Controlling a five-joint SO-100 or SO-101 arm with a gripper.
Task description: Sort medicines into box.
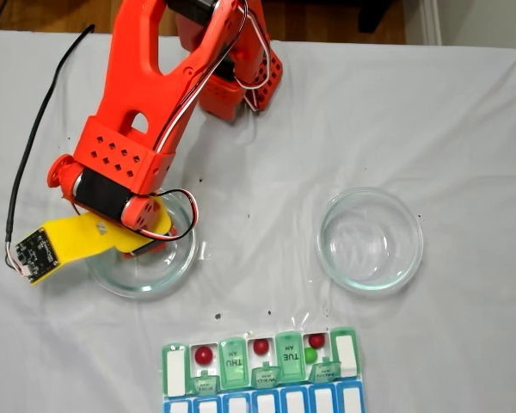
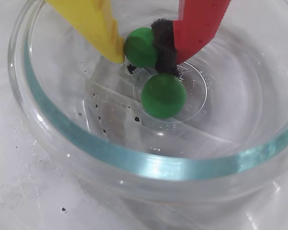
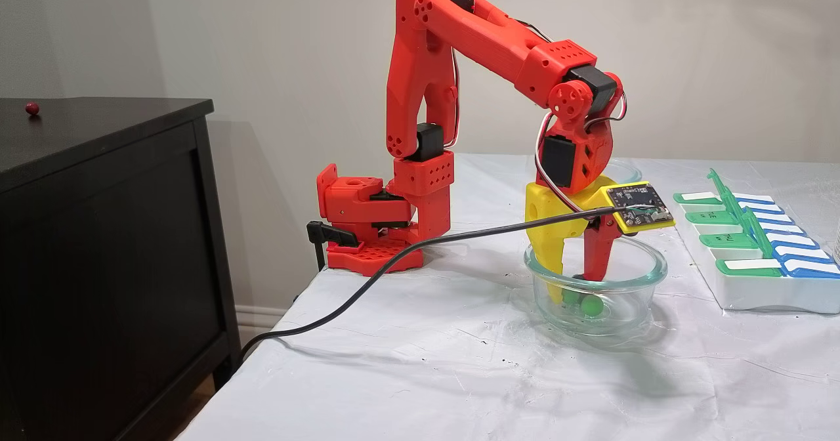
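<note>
Green ball (image 2: 140,47) pinched between fingers (image 2: 105,36), inside dish (image 2: 134,160)

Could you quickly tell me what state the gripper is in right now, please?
Gripper: closed on a green ball inside the glass dish; a second green ball lies loose just beside it.

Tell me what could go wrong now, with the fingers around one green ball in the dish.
1. The second green ball touches the gripped ball and may be knocked as it lifts.
2. The gripper pinches the ball near the fingers' tips, so it could slip out.
3. The fingers sit deep in the dish and might catch its wall.
</note>
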